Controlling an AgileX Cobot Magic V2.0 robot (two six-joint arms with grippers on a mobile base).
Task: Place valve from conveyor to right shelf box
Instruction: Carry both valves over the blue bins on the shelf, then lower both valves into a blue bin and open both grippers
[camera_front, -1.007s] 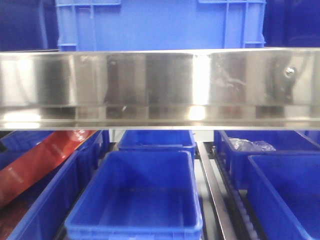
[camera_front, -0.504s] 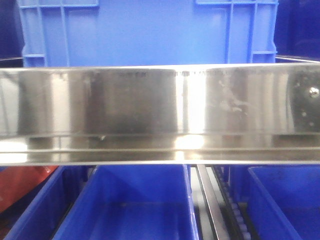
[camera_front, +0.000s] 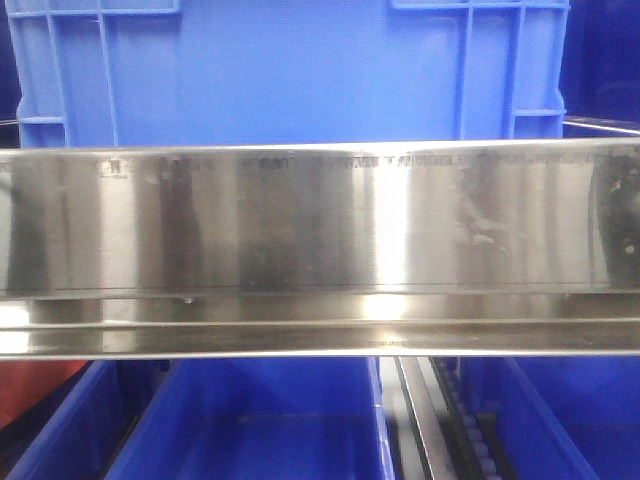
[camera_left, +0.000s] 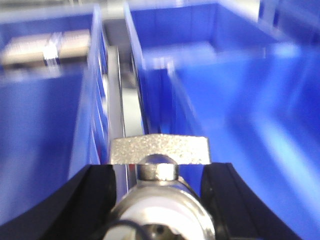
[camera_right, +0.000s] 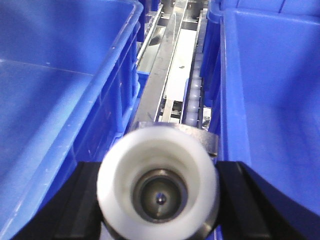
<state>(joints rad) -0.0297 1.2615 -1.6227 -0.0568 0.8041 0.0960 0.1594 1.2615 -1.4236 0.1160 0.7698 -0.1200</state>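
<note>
nearest, my right gripper (camera_right: 159, 167) is closed on the valve (camera_right: 158, 187), white-capped end toward the camera, long axis running straight ahead. it hangs over the roller track (camera_right: 192, 95) between the left box (camera_right: 50, 100) and the right box (camera_right: 270, 100), so either box lies just beside the jaws. my left gripper (camera_left: 160, 167) is likewise clamped on a second valve (camera_left: 159, 149), above a wall between boxes. farther off, the front view shows the steel shelf rail (camera_front: 320, 240) and a blue crate (camera_front: 290, 70) above. i judge a short sideways shift comes before release.
</note>
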